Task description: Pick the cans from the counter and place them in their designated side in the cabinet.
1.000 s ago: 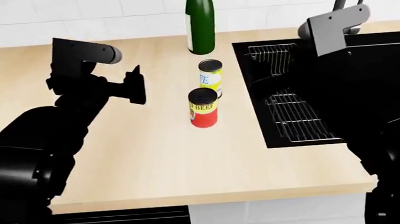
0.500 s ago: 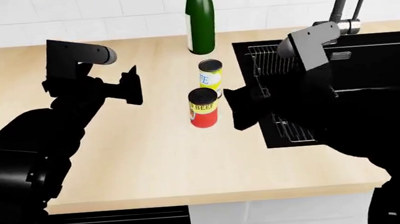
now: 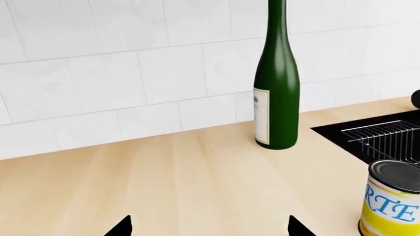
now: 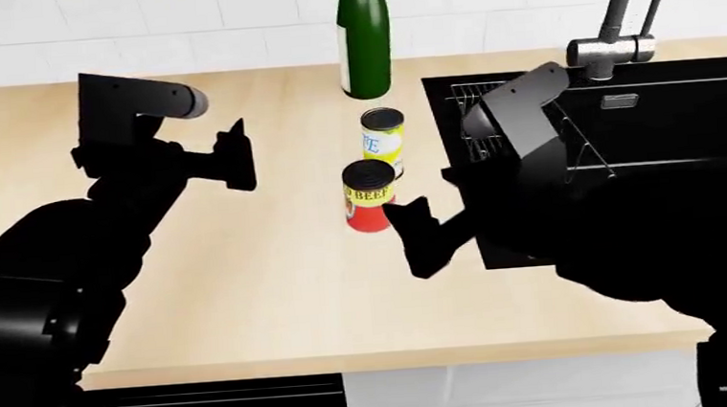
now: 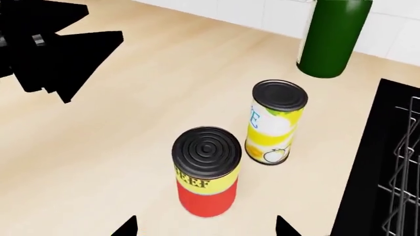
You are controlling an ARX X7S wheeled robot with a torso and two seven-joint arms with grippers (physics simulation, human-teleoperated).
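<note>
The red and yellow can [image 4: 370, 195] stands upright on the beige worktop [image 4: 254, 288], near the middle and left of the black sink [image 4: 617, 157], with the yellow and white can [image 4: 384, 140] just beside it on the far side; whether the two touch I cannot tell. Neither has been lifted. Over the past second I have swung my right arm from above the sink leftward and nearer, so that the right tool [image 4: 419, 233] now sits low over the worktop just near and right of the red and yellow can, where a second ago it hung well apart from both tins. In the right wrist view the red and yellow can [image 5: 206, 172] lies between the two dark fingertips [image 5: 125, 229] at the frame's edge, which stand spread with nothing between them. I judge this the approach for a first grasp, with the closing-in not yet done. My left tool [image 4: 235, 160] has drifted only slightly; it waits left of the cans, well apart from them, its fingertips [image 3: 121, 228] likewise spread and bare, facing the green bottle [image 4: 363, 33] by the far wall.
</note>
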